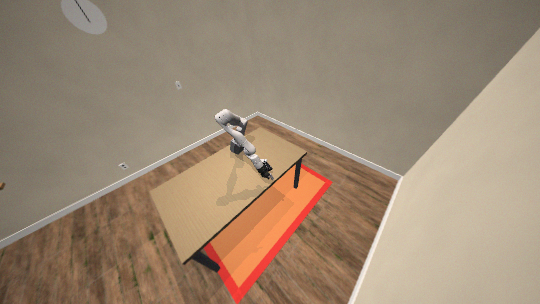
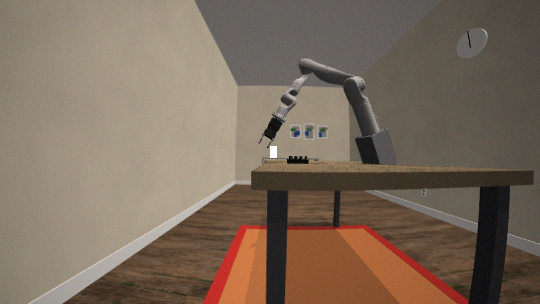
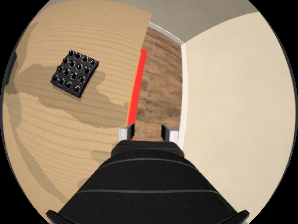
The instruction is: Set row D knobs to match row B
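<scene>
Exterior: tool [image 1: 270, 176] [image 2: 265, 142] [image 3: 147, 130] tilted above table [image 1: 220, 185] [image 2: 390, 178] [image 3: 100, 30].

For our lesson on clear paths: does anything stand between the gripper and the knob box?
Nothing visible does: in the wrist view, only bare tabletop shows between the open gripper and the knob box.

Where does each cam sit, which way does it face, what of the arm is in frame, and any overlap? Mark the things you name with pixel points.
Top: high up, looking steeply down across the table [image 1: 200, 200]; whole arm [image 1: 242, 142] shows, hand [image 1: 272, 177] included.
Exterior: beyond one table end, near tabletop height, facing along the table [image 2: 390, 180]; arm [image 2: 367, 112] and open hand [image 2: 265, 144] in profile.
Wrist: on the arm's end, looking past the hand [image 3: 148, 133] at table and floor; only the hand shows.
Exterior and wrist share the knob box [image 2: 298, 160] [image 3: 75, 73].
</scene>
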{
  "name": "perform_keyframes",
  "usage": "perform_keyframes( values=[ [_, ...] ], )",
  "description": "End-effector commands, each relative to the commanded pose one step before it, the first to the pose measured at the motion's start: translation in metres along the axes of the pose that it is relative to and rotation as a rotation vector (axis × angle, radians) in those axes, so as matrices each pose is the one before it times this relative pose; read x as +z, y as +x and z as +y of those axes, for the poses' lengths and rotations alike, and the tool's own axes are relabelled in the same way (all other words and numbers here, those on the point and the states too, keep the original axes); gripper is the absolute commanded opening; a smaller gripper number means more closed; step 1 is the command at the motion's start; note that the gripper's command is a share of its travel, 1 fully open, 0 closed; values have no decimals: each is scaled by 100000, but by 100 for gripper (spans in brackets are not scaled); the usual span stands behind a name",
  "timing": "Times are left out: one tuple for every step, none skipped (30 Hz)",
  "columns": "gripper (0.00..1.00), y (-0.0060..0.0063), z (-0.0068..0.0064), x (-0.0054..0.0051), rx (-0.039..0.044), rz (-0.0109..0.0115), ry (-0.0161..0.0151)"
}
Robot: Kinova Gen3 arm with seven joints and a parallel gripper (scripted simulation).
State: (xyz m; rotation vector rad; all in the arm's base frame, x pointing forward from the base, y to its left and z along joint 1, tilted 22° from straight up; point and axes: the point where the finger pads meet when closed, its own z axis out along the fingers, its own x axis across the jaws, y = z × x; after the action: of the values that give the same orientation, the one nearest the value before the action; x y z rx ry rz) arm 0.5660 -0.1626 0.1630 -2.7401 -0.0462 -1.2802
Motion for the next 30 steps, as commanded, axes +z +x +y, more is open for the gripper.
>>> perform_keyframes(
  values=[
    [100, -236, -596, -9, 662, -1242, -121],
    [100, 0, 0, 0, 0, 0, 0],
    [100, 212, 189, 18, 97, 318, -293],
    [100, 24, 22, 2, 11, 37, -34],
    [100, 0, 0, 0, 0, 0, 0],
    [100, 0, 0, 0, 0, 0, 0],
    [100, -865, -806, -21, 1467, -2169, 427],
    [100, -414, -366, 2, 1005, -1167, 35],
    [100, 0, 0, 0, 0, 0, 0],
    [100, 0, 0, 0, 0, 0, 0],
    [100, 0, 0, 0, 0, 0, 0],
    [100, 152, 123, 12, 71, 229, -190],
    [100, 67, 54, 6, 32, 101, -84],
    [100, 4, 3, 0, 2, 6, -5],
    [100, 0, 0, 0, 0, 0, 0],
    [100, 0, 0, 0, 0, 0, 0],
    [100, -867, -715, -25, 1407, -2116, 282],
    [100, 0, 0, 0, 0, 0, 0],
    [100, 0, 0, 0, 0, 0, 0],
    [100, -422, -328, -3, 964, -1143, -26],
    [100, 0, 0, 0, 0, 0, 0],
    [100, 0, 0, 0, 0, 0, 0],
    [100, 146, 107, 11, 70, 219, -165],
    [100, 80, 58, 6, 38, 120, -90],
    [100, 8, 6, 1, 4, 12, -9],
    [100, 0, 0, 0, 0, 0, 0],
    [100, 0, 0, 0, 0, 0, 0],
    [100, -887, -647, -32, 1337, -2090, 177],
    [100, -426, -291, -7, 925, -1115, -82],
    [100, 0, 0, 0, 0, 0, 0]
  ],
)
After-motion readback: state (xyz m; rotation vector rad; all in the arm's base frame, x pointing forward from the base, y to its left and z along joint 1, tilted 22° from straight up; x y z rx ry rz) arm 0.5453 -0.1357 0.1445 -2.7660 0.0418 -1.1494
